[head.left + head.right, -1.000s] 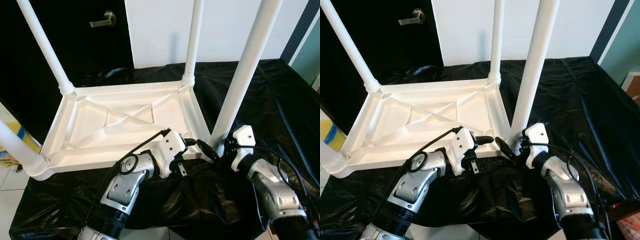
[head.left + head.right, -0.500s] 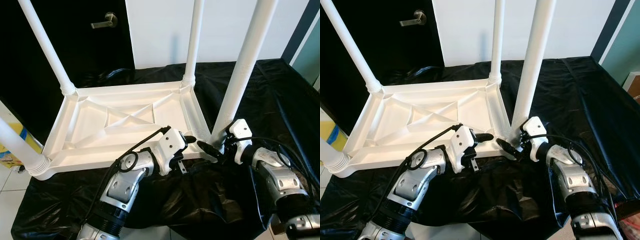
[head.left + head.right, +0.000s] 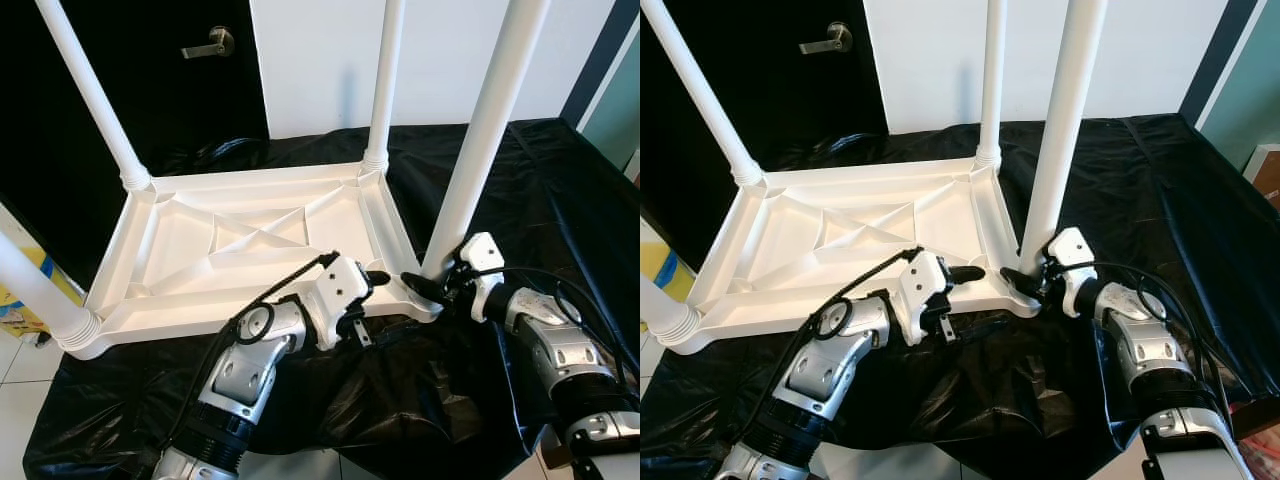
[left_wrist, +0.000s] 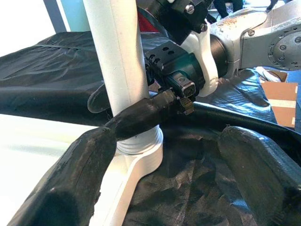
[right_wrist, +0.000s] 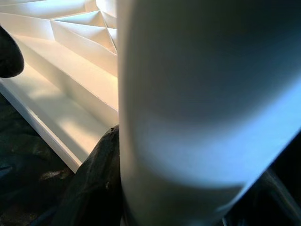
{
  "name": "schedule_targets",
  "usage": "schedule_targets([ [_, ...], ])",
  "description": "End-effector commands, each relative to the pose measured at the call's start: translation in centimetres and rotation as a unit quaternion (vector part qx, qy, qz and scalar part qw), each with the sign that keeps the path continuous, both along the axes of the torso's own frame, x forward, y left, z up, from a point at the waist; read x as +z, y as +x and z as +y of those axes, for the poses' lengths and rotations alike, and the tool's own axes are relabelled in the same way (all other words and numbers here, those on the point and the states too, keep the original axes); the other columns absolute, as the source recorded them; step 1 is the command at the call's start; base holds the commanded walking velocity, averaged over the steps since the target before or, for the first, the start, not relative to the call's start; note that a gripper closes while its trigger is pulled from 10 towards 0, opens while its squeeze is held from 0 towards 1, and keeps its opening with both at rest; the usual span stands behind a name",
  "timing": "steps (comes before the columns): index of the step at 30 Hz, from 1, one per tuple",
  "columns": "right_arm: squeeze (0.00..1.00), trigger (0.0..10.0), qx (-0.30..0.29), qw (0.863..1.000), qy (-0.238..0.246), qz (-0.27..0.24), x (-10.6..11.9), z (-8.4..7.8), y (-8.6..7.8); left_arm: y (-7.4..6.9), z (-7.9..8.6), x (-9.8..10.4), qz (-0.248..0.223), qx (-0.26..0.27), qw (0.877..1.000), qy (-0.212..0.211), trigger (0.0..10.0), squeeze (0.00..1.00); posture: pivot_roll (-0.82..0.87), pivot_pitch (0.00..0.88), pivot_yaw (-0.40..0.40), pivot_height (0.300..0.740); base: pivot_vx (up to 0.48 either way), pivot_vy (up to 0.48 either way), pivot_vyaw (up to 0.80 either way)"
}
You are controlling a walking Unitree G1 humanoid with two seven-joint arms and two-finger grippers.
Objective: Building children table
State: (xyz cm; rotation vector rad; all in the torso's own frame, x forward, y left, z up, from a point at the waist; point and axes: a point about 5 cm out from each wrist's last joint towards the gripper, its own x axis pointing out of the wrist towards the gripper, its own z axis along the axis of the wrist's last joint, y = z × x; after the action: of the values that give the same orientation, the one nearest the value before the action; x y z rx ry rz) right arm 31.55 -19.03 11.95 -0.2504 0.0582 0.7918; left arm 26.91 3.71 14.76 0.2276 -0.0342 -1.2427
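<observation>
A white plastic children's table (image 3: 250, 240) lies upside down on a black sheet, its legs pointing up. My right gripper (image 3: 428, 278) sits at the base of the near right leg (image 3: 480, 140), shut on it. One finger (image 4: 146, 113) crosses in front of the leg's collar, and the other shows behind the leg. In the right wrist view the leg (image 5: 202, 103) stands between the fingers (image 5: 94, 179), which press against it. My left gripper (image 3: 370, 300) hovers open just left of that corner, by the table's rim, holding nothing. Its fingers (image 4: 70, 179) are spread wide.
The black sheet (image 3: 560, 180) covers the surface under the table. Other legs rise at the far left (image 3: 90, 90), far right (image 3: 385, 80) and near left (image 3: 35, 290). A dark door with a lever handle (image 3: 210, 42) stands behind. A yellow and blue item (image 3: 20, 300) lies on the floor at left.
My right gripper has turned a little at the base of the near right leg, and its fingers now straddle it. The left gripper has barely moved.
</observation>
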Motion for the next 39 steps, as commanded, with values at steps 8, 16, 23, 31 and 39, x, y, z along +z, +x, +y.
schedule_targets([
  [8,0.0,10.0,-0.068,0.998,-0.006,0.005,-1.1,0.5,-0.2,0.4,0.2,-0.1,-0.005,0.048,0.999,-0.004,10.0,0.0,-0.13,0.0,0.009,0.74,0.0,0.0,0.0],
  [16,0.0,10.0,-0.154,0.988,0.03,0.002,-1.8,2.2,-1.0,0.3,0.1,-0.2,-0.003,0.046,0.999,-0.005,10.0,0.0,-0.13,0.0,0.009,0.74,0.0,0.0,0.0],
  [23,0.0,10.0,-0.244,0.968,0.061,0.016,-2.3,3.2,-1.7,0.2,0.0,-0.3,-0.001,0.044,0.999,-0.006,10.0,0.0,-0.13,0.0,0.005,0.74,0.0,0.0,0.0],
  [31,0.0,10.0,-0.377,0.923,0.071,-0.001,-2.6,4.0,-3.0,0.2,0.0,-0.3,-0.001,0.044,0.999,-0.006,10.0,0.0,-0.13,0.0,-0.007,0.74,0.0,0.0,0.0],
  [39,0.0,10.0,-0.39,0.918,0.073,0.007,-2.4,5.5,-4.0,0.1,-0.1,-0.3,-0.003,0.042,0.999,-0.005,10.0,0.0,-0.13,0.0,-0.01,0.74,0.0,0.0,0.0],
])
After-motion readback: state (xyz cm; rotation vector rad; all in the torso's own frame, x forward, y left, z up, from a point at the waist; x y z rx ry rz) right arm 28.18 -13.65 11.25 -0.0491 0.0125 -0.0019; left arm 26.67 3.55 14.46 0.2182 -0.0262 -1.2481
